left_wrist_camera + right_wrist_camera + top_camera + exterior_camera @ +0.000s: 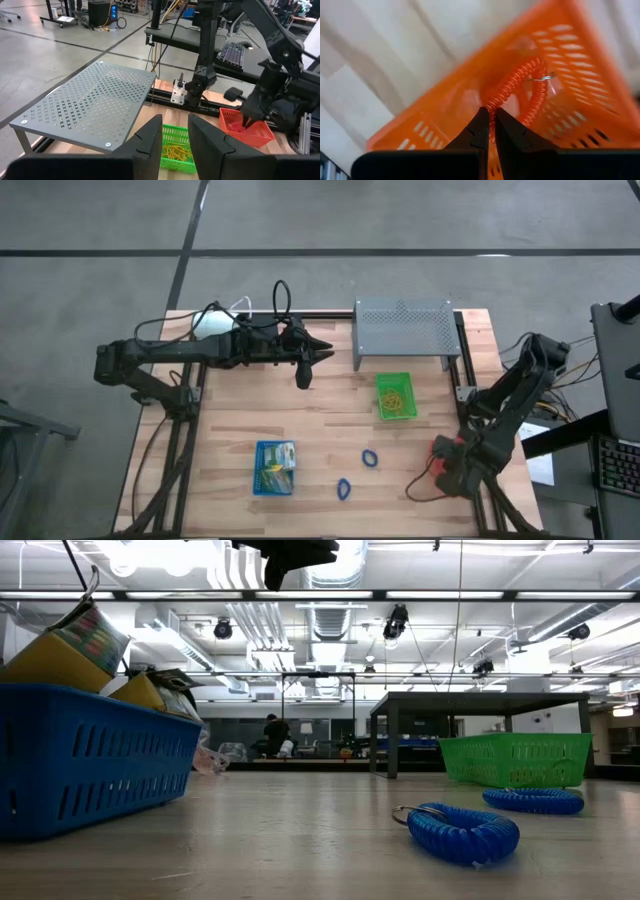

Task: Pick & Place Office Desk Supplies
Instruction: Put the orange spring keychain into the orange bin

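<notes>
Grey perforated stand point(404, 328) at the table's point(240, 420) far edge, white cylinder point(212, 323) at its far-left corner.

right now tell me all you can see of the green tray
The green tray is a small rectangular plastic basket with slotted walls, sitting flat and upright on the wooden table, just in front of the grey perforated stand. A tangle of thin yellow rubber bands lies inside. No gripper touches it.

A large open lab or workshop: exposed ceiling ducts point(330, 620), strip lights, concrete floor point(100, 220), distant workbenches.
</notes>
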